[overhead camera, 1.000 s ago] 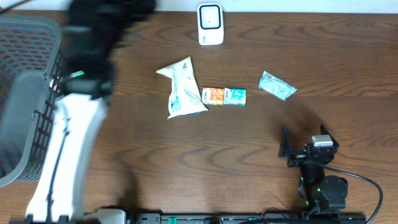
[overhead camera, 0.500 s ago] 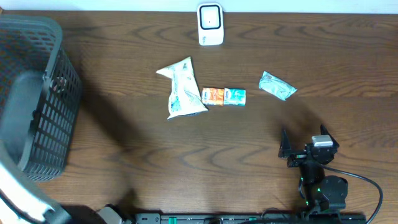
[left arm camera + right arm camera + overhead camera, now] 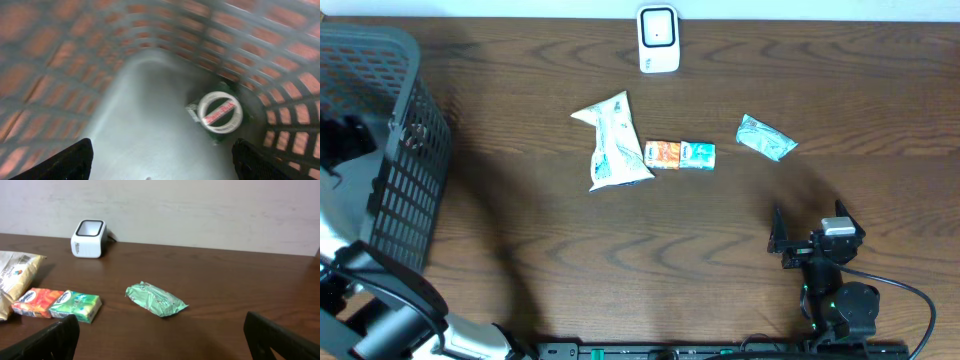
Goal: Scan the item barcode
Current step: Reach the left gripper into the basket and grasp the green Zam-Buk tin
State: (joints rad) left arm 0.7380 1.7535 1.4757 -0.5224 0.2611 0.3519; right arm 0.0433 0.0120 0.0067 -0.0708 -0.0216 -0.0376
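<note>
- Green pouch (image 3: 766,137): it lies flat on the table, to the right of the scanner (image 3: 658,39) and nearer the robot, clear of everything else. The pack in the basket is probably the next thing to scan, though the pouch is the item closest to the right claw.
- It looks like a crinkled foil wrapper, so it is likely light, soft and a little slippery, and it would buckle under a hard squeeze.
- Best hold, as I judge it: across the narrow middle of the body, jaws coming down from above. The crimped ends would probably fold or slip out.
- I cannot tell where its barcode is, so it may need turning before it faces the scanner.
- Right claw (image 3: 808,222): wide open and holding nothing, well short of the scanner on its right side.
- Left claw (image 3: 161,160): also spread wide and empty, over the basket (image 3: 415,190) far to the scanner's left. A round-lidded pack (image 3: 219,111) rests on the basket floor.
- A white bag (image 3: 614,141) and two small packs (image 3: 680,154) lie just in front of the scanner, left of the pouch.
</note>
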